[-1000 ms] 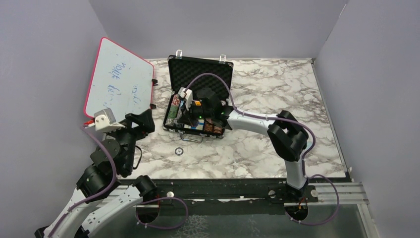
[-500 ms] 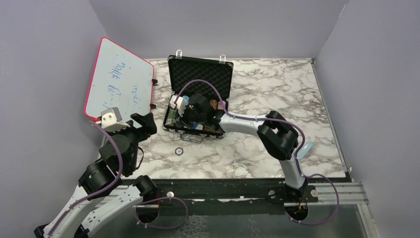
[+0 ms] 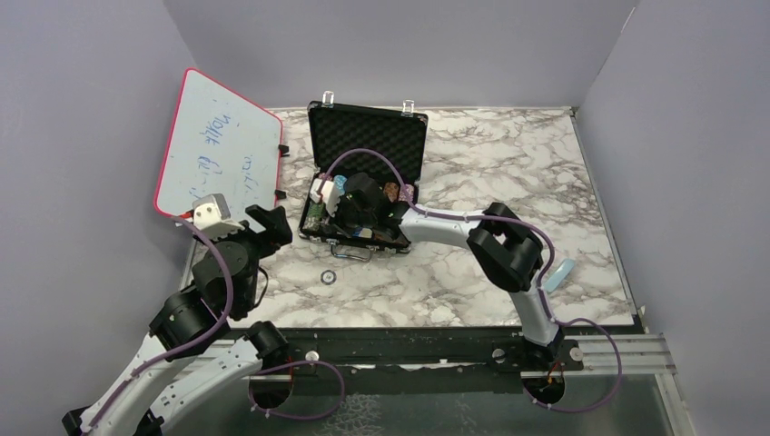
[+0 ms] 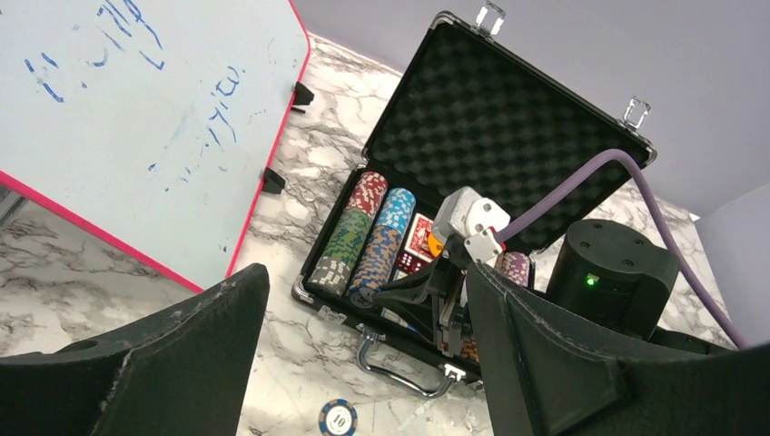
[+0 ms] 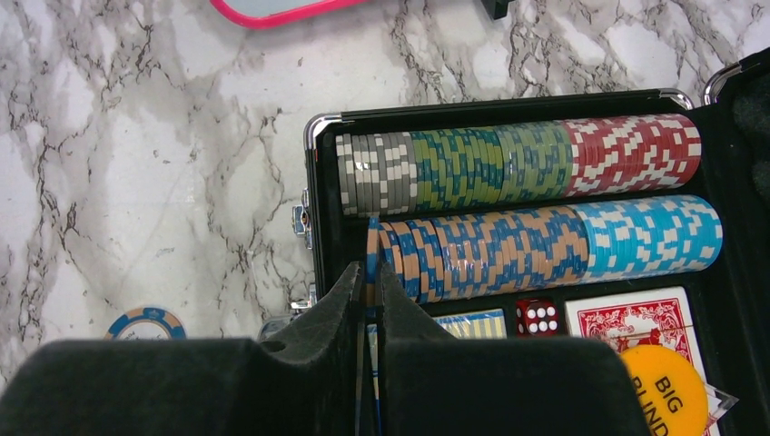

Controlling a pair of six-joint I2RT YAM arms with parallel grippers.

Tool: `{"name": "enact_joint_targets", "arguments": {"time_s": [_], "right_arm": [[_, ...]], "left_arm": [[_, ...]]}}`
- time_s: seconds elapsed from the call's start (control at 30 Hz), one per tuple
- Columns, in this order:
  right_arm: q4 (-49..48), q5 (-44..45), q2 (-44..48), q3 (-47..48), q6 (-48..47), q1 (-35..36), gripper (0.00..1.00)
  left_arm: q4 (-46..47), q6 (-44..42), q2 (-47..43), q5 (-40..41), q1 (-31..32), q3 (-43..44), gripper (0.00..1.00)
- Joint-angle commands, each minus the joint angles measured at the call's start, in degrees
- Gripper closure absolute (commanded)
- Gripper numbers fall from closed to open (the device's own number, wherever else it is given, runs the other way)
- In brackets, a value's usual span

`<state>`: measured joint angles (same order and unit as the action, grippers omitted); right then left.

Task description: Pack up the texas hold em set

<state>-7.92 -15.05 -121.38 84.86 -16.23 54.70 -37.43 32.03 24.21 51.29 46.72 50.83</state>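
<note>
- First, right jaws clenched on a striped chip [image 5: 371, 238], edge-on at the second row's end.
- Left jaws released, apart from the briefcase [image 3: 368, 127].
- Briefcase open on marble tabletop [image 3: 508, 154]; one loose chip [image 3: 329, 277] before its handle.

A pink-framed whiteboard [image 3: 218, 145] stands tilted on the table [image 3: 508, 154].

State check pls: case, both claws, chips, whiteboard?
briefcase: open, lid upright.
latches: undone.
right claw: shut on blue-orange chip, over the briefcase.
left claw: open, empty.
loose chip: flat on table, outside briefcase.
whiteboard: propped up, written on.
</note>
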Motion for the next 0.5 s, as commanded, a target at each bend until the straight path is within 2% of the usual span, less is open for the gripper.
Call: {"name": "enact_joint_targets", "arguments": {"time_s": [0.0, 0.13, 0.2, 0.37, 0.47], "right_arm": [[0.8, 1.6, -1.6, 2.4, -0.5, 0.5, 0.86], [0.9, 5.5, -1.9, 3.1, 1.3, 0.4, 0.70], [0.4, 6.5, -1.4, 2.8, 2.6, 0.4, 0.66], [-1.0, 7.6, 2.2, 1.4, 8.1, 0.4, 0.65], [-1.7, 9.2, 6.2, -0.9, 13.6, 0.3, 0.65]], "left_arm": [[-1.3, 0.7, 1.0, 0.4, 0.0, -0.2, 0.18], [-2.6, 1.5, 1.5, -0.3, 0.0, 0.1, 0.17], [-3.2, 1.3, 1.8, -0.7, 0.0, 0.4, 0.16], [-5.2, 1.1, 3.6, -2.5, 0.0, 1.6, 0.10], [-5.7, 0.8, 5.8, -5.9, 0.0, 1.6, 0.01]]}}
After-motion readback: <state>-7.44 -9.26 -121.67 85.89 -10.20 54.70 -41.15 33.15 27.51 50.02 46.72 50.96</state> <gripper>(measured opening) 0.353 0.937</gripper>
